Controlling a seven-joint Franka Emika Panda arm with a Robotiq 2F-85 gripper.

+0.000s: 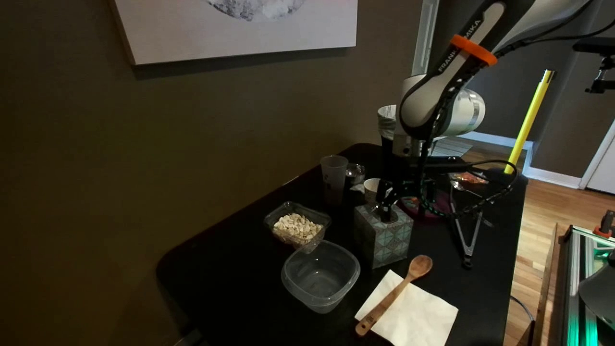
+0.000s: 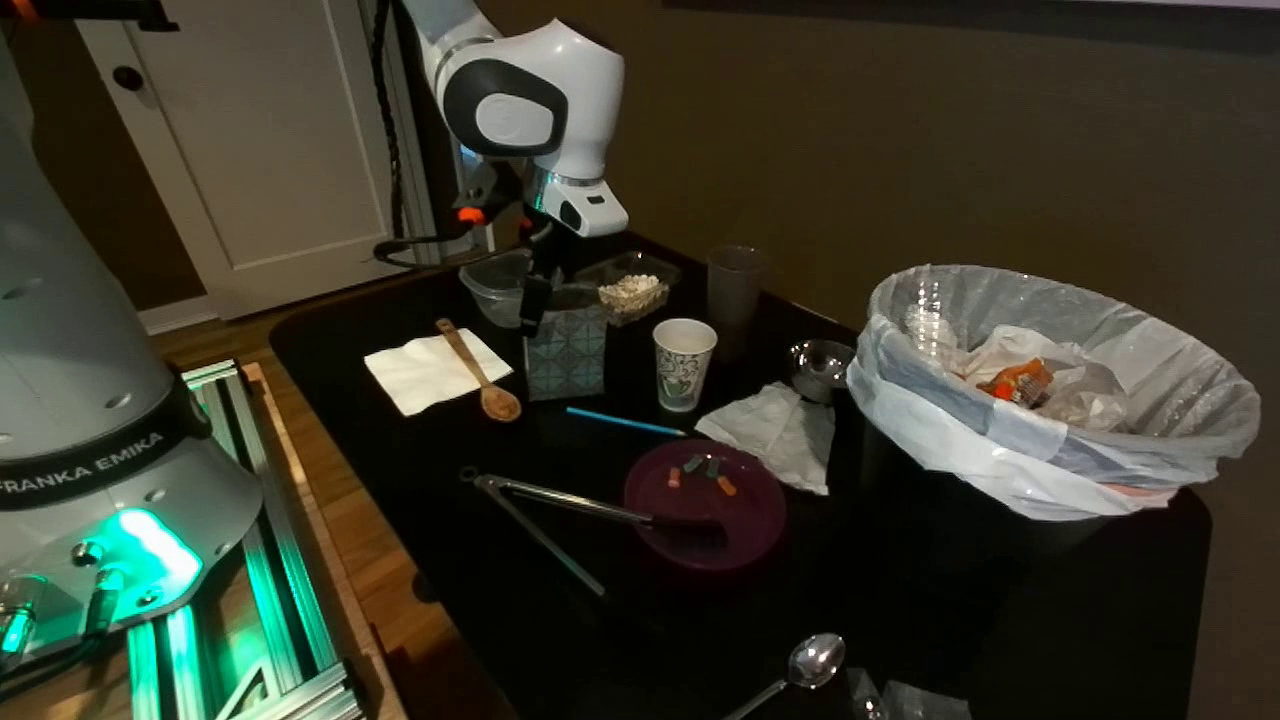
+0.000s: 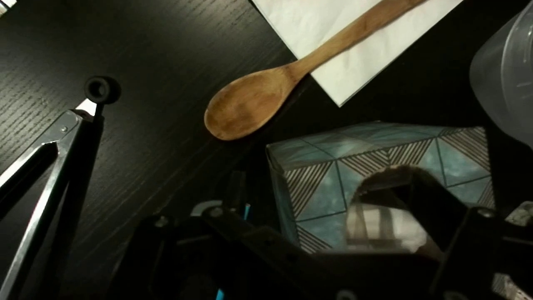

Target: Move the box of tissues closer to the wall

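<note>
The box of tissues (image 1: 384,240), grey-green with a geometric pattern, stands upright on the black table; it also shows in an exterior view (image 2: 566,355) and the wrist view (image 3: 320,187). Pale tissue (image 3: 391,227) lies low inside its top opening. My gripper (image 1: 399,207) is over the box and open; it also shows in an exterior view (image 2: 546,300). In the wrist view my gripper (image 3: 327,185) has one finger outside the box's side and the other in the opening, with that side between them. Contact cannot be told. The dark olive-brown wall (image 1: 230,129) runs behind the table; it also shows (image 2: 850,130) in an exterior view.
Between box and wall stand a clear container of pale pieces (image 1: 297,228) and a tall clear cup (image 1: 334,180). An empty clear container (image 1: 321,276), paper cup (image 2: 684,365), wooden spoon (image 1: 394,295) on a napkin (image 1: 423,317) and tongs (image 2: 545,500) are nearby.
</note>
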